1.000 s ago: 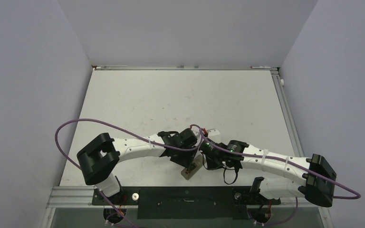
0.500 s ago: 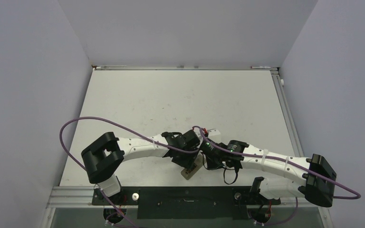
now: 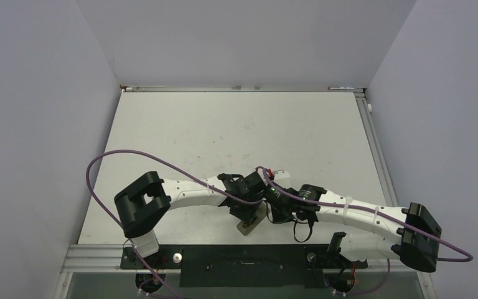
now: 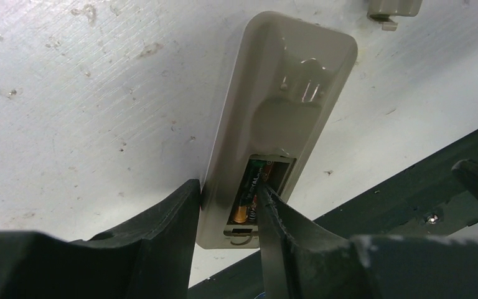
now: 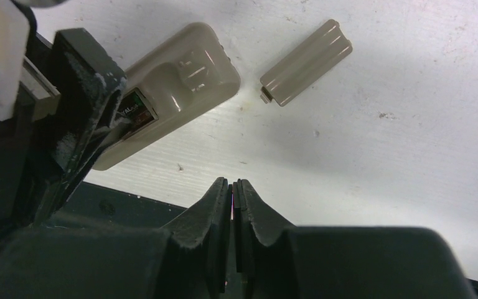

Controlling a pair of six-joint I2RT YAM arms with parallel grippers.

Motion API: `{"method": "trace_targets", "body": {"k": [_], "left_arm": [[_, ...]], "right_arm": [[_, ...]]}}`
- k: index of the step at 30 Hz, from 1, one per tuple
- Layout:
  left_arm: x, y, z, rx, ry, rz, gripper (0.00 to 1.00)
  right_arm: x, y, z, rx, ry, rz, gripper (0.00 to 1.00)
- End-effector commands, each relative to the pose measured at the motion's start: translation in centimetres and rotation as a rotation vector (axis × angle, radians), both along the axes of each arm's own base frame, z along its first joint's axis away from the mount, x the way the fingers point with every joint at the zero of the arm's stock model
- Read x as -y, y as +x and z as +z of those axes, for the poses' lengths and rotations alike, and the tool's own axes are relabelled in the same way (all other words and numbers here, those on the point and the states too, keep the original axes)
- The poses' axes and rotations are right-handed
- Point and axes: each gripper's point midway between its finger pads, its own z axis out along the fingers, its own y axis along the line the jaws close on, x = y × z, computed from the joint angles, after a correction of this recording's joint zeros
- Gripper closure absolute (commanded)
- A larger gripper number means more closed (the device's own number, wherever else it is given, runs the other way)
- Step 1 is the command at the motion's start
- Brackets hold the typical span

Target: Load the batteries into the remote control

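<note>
Left wrist view: my left gripper stands apart astride the remote control, with one finger outside its side wall and the other tip down in the recess on a gold-ended battery.
Change: over the last second my left arm has crept rightward onto the remote, which itself has not shifted.
Remote position: back up, at the middle of the table's near edge.
Right gripper: fingers together, hovering just beside the remote; I cannot tell if anything is pinched.
Battery cover: off, lying near the remote.
Meaning: I judge this a seating press. I cannot confirm a second cell.
</note>
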Motion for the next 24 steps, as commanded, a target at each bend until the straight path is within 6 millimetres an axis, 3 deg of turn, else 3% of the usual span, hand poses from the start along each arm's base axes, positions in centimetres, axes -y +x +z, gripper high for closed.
{"method": "trace_targets", "body": {"k": [1,7,11,21,24], "left_arm": [[1.96,0.37,0.42,0.025,-0.039,-0.040,0.67],[2.11,0.35,0.20,0.019,-0.038,-0.041,0.83],[1.98,0.30,-0.11,0.016,-0.031,-0.040,1.00],[1.85,0.39,0.12,0.024,-0.030,-0.035,1.00],[1.78,0.66,0.58,0.041,-0.032,-0.031,0.90]], "right_arm": [[-0.88,0.56,0.81,0.044,0.047,0.020,0.91],[-0.78,0.49,0.79,0.045,0.053,0.018,0.91],[-0.74,0.49,0.71,0.045,0.051,0.017,0.91],[-0.93,0.71,0.91,0.051,0.047,0.021,0.91],[-0.75,0.85,1.08,0.058,0.034,0.022,0.90]]}}
